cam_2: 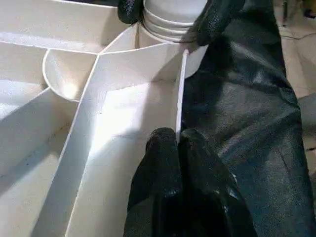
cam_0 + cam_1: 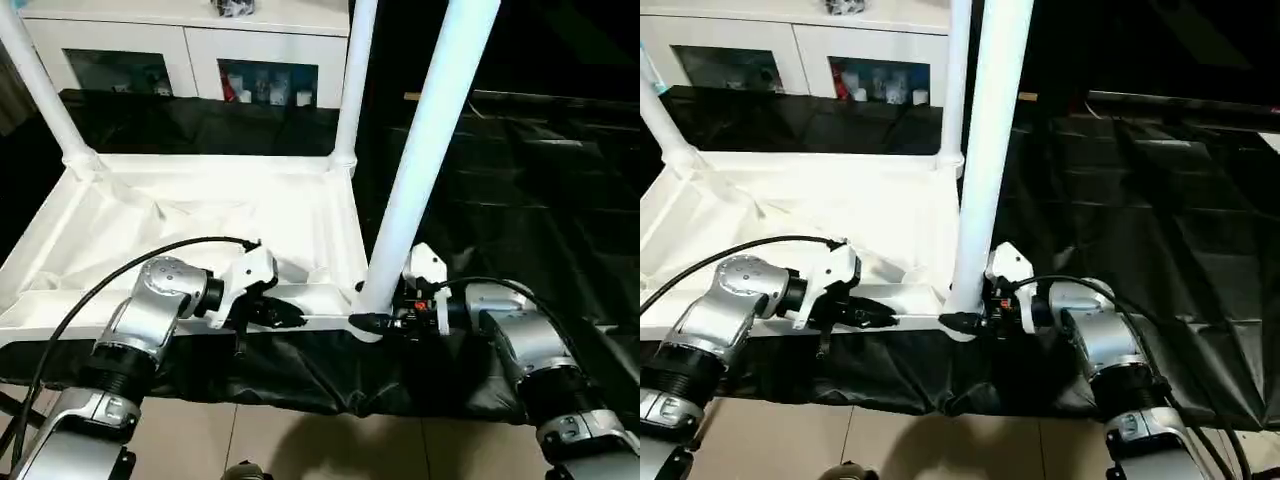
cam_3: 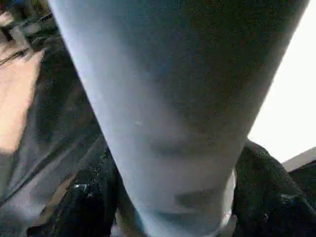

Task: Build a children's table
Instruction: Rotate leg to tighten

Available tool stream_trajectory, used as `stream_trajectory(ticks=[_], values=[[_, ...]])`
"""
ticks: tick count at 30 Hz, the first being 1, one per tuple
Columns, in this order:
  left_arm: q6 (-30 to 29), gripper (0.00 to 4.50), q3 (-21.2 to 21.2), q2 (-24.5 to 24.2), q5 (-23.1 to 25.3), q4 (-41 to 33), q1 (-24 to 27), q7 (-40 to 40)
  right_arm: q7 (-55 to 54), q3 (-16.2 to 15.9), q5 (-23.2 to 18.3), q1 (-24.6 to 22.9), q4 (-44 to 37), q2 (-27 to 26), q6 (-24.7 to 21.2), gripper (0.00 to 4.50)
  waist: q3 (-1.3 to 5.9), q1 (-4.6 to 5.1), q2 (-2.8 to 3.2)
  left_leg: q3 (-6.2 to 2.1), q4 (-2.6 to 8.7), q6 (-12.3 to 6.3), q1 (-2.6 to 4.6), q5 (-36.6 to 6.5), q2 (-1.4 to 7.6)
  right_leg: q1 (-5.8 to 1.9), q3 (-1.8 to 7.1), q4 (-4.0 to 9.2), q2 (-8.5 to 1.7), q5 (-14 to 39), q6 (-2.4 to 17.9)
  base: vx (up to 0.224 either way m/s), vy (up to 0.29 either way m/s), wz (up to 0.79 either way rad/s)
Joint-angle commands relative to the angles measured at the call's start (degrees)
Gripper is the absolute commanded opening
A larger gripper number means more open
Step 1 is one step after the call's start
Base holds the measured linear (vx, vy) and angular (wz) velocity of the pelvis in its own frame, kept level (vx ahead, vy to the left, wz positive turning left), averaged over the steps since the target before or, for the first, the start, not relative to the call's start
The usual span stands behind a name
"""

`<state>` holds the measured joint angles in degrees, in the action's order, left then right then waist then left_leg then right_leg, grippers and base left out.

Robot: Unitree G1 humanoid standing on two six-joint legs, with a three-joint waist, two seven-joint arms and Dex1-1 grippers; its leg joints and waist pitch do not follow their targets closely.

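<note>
From the head cameras, the white table top [image 2: 200, 225] lies upside down across the middle left of the frame, on a black cloth [image 2: 520, 200]. Two legs already stand in its far corners, one [image 2: 40, 85] at upper left and one [image 2: 352, 85] at upper middle. A third leg [image 2: 430, 150] rises from the near right corner socket in the lower middle. The right gripper [image 2: 385, 322] is pinching the bottom of this leg. The left gripper [image 2: 275, 315] is pinching the near rim of the top. Behind, at the top of the frame, stands a white cabinet [image 2: 190, 60] with glass doors and small coloured things inside, too small to name.

In the left wrist view, two black fingers [image 1: 163, 148] are pressed on the thin rim wall. At the top of this frame the other gripper's fingers sit on both sides of the leg's ridged end in the round socket.

In the right wrist view, the leg is very close, with a black finger on each side.

To do this step well, I think the leg should stay straight up and be pushed or turned firmly down, while the left gripper keeps the top from sliding.
</note>
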<state>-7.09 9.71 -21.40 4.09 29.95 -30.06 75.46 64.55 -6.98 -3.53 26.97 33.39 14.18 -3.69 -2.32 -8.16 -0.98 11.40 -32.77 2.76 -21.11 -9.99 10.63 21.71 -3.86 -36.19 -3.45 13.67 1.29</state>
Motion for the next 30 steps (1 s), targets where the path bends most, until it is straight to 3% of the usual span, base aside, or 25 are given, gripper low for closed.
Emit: stream_trajectory(ticks=[1, 4, 8, 13, 14, 15, 19, 21, 27, 30], values=[[-0.1, 0.00, 0.8, 6.6, -1.4, -1.1, -1.9, -8.5, -4.7, -5.9, 3.1, 0.7, 2.3, -6.8, 0.9, 2.69, 2.66, 0.31, -0.11, -1.80, 3.58, -1.85, 1.06, -10.2, 3.68, -1.83, 3.28, 4.98, -6.18, 7.4, 11.9, 0.000, 0.000, 0.00], [-0.2, 0.00, 0.7, 7.9, -0.6, -0.6, -2.2, -11.5, -12.6, -4.4, 4.5, 1.7, 5.6, -9.1, 1.3, 2.68, 2.62, 0.71, -0.07, -2.06, 3.91, -0.20, 1.18, -11.7, 3.66, -1.96, 3.31, 5.27, -6.32, 11.0, 11.3, 0.000, 0.000, 0.00], [-1.4, 0.00, 1.2, 12.6, 1.3, 1.3, -3.3, -18.4, -28.3, -1.6, 6.0, 4.6, 12.1, -14.5, -0.1, 2.67, 2.80, 1.54, 0.05, -1.92, 3.83, -0.25, 1.23, -9.7, 3.52, -1.89, 3.49, 4.94, -5.97, 6.3, 11.6, 0.000, 0.000, 0.00], [-1.8, 0.00, 1.9, 15.7, 2.6, 2.8, -4.1, -22.9, -37.0, 1.3, 5.8, 8.5, 17.8, -18.1, -0.3, 2.67, 2.91, 1.79, 0.07, -1.83, 3.61, -1.00, 1.06, -9.0, 3.36, -2.09, 3.51, 4.82, -5.98, 4.4, 11.5, 0.000, 0.000, 0.00], [-1.8, 0.00, 2.0, 15.8, 2.6, 2.7, -4.2, -22.9, -37.1, 1.5, 5.5, 8.7, 18.1, -18.3, -0.2, 2.67, 2.92, 1.78, 0.10, -1.81, 3.58, -1.20, 1.03, -9.0, 3.37, -2.11, 3.50, 4.86, -5.99, 4.2, 11.5, 0.000, 0.000, 0.00], [-1.7, 0.00, 2.1, 15.9, 2.7, 2.7, -4.2, -22.9, -37.1, 1.8, 5.3, 8.9, 18.3, -18.4, -0.1, 3.23, 2.89, 1.71, 0.14, -1.79, 3.56, -1.40, 1.01, -9.1, 3.38, -2.10, 3.52, 4.85, -5.97, 4.1, 11.3, 0.000, 0.000, 0.00], [-0.8, 0.00, 1.9, 14.9, 2.1, 1.8, -3.9, -20.7, -35.3, 2.2, 4.6, 9.5, 18.4, -18.0, 1.9, 3.43, 2.85, 1.72, -0.11, -1.77, 3.62, -1.68, 0.99, -9.5, 3.46, -2.08, 3.51, 4.95, -6.07, 4.8, 11.0, 0.000, 0.000, 0.00], [0.2, 0.00, 1.8, 13.6, 1.1, 0.8, -3.2, -18.0, -31.9, 1.9, 3.9, 9.3, 17.7, -17.1, 2.6, 3.83, 2.80, 1.73, -0.06, -1.79, 3.66, -1.64, 1.01, -9.8, 3.43, -2.07, 3.53, 4.99, -6.03, 5.4, 10.9, 0.000, 0.000, 0.00], [0.4, 0.00, 1.3, 10.4, -0.3, -0.4, -2.6, -13.4, -16.9, -1.4, 1.8, 7.3, 13.1, -13.5, 4.4, 3.86, 3.00, 1.34, -0.37, -1.59, 3.20, -3.94, 0.64, -6.9, 3.41, -2.40, 3.34, 4.25, -5.77, -0.7, 11.5, 0.000, 0.000, 0.00], [0.5, 0.00, 1.2, 9.0, -0.7, -0.6, -2.7, -11.2, -10.9, -3.3, 1.4, 6.1, 10.7, -11.5, 4.9, 3.86, 2.99, 1.20, -0.39, -1.58, 3.14, -4.49, 0.60, -6.6, 3.48, -2.39, 3.15, 4.27, -5.78, 0.1, 11.8, 0.000, 0.000, 0.00]])
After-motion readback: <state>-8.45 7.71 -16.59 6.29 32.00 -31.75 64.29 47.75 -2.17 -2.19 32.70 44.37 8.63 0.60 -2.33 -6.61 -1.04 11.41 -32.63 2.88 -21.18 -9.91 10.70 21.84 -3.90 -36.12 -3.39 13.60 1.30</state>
